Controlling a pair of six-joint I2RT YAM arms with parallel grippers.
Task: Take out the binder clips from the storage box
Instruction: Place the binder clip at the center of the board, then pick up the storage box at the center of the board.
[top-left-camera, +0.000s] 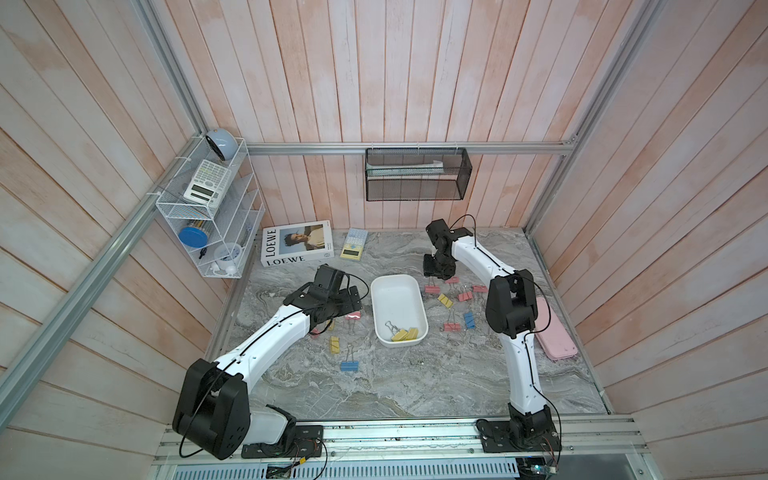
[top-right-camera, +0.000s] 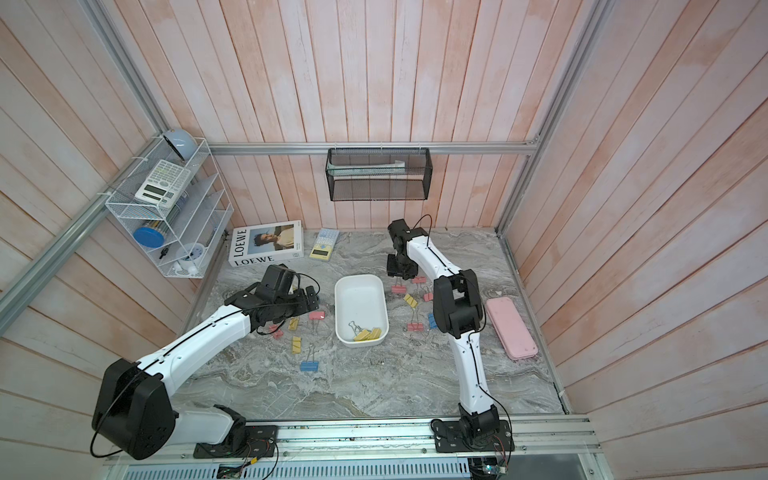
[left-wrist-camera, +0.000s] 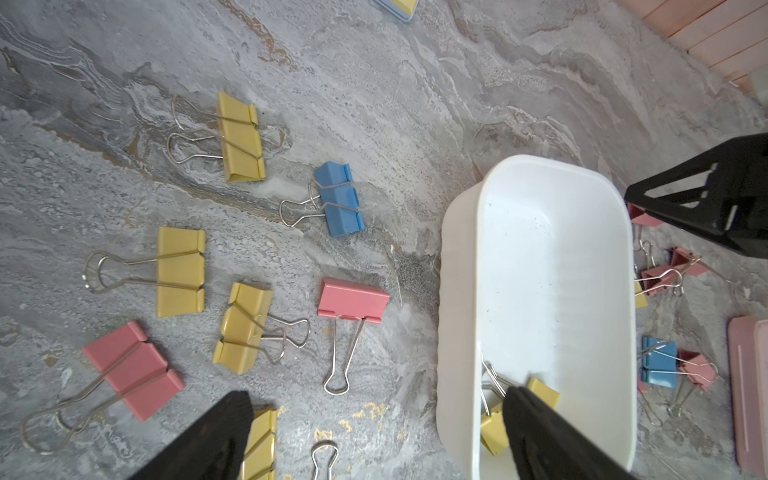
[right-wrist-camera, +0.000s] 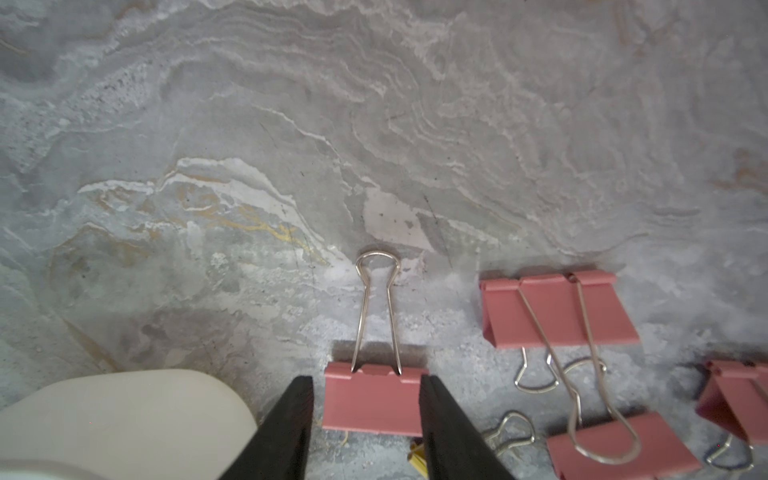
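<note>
Nearest the bases is the marble table (top-left-camera: 415, 386). Just beyond, on the left side, a blue clip (top-left-camera: 349, 366) and a yellow clip (top-left-camera: 334, 344) lie loose on the stone. The left wrist view shows further binder clips (left-wrist-camera: 180, 272) around them, yellow and pink, all flat on the table.

The storage box (top-left-camera: 395, 303) sits mid-table, its long axis running near to far. Two yellow clips (top-left-camera: 406, 334) lie together in its near end.

The left gripper (left-wrist-camera: 376, 399) hovers just left of the box, above the scattered clips. Its fingers are spread wide and hold nothing.

Right of the box are more loose clips (top-left-camera: 451, 326), pink, yellow and blue. A pink case (top-left-camera: 557, 332) lies further right, partly behind the right arm.

The right gripper (right-wrist-camera: 366, 380) is low by the box's far right corner. Its jaws are part-way apart, either side of a pink clip (right-wrist-camera: 374, 411) lying flat on the table. A sliver of table shows between one finger and the clip, so there is no squeeze.

At the far edge are a book (top-left-camera: 297, 243) and a calculator (top-left-camera: 354, 244). On the walls are a mesh basket (top-left-camera: 417, 174) and a wire rack (top-left-camera: 208, 216).
</note>
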